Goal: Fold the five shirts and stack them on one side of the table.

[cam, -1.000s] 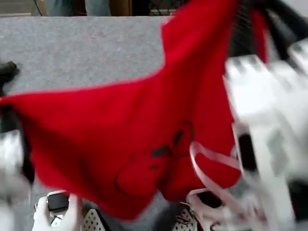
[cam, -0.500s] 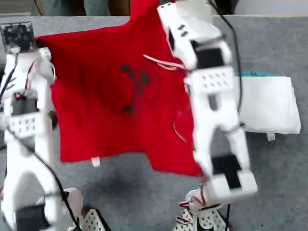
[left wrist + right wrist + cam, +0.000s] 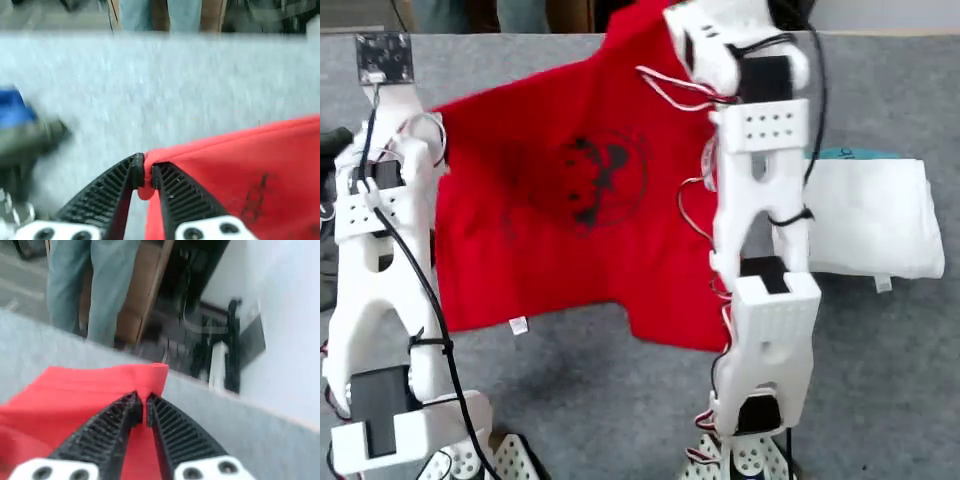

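A red shirt (image 3: 570, 230) with a dark round print hangs spread between my two arms over the grey table (image 3: 880, 380); its lower hem touches the cloth surface. My left gripper (image 3: 144, 172) is shut on one corner of the red shirt (image 3: 240, 170), low over the table. My right gripper (image 3: 145, 407) is shut on another corner of the red shirt (image 3: 75, 390), near the table's far edge. A folded white shirt (image 3: 870, 220) lies at the right with a teal one (image 3: 845, 154) showing under it.
A dark object (image 3: 332, 145) sits at the table's left edge, and something blue (image 3: 12, 107) lies beside it. A person's legs (image 3: 90, 285) stand behind the far edge. Bare table shows at the front right and the far left.
The red shirt, earlier held high close to the camera, has swung down and away and now hangs spread over the table. Both arms have stretched toward the far edge.
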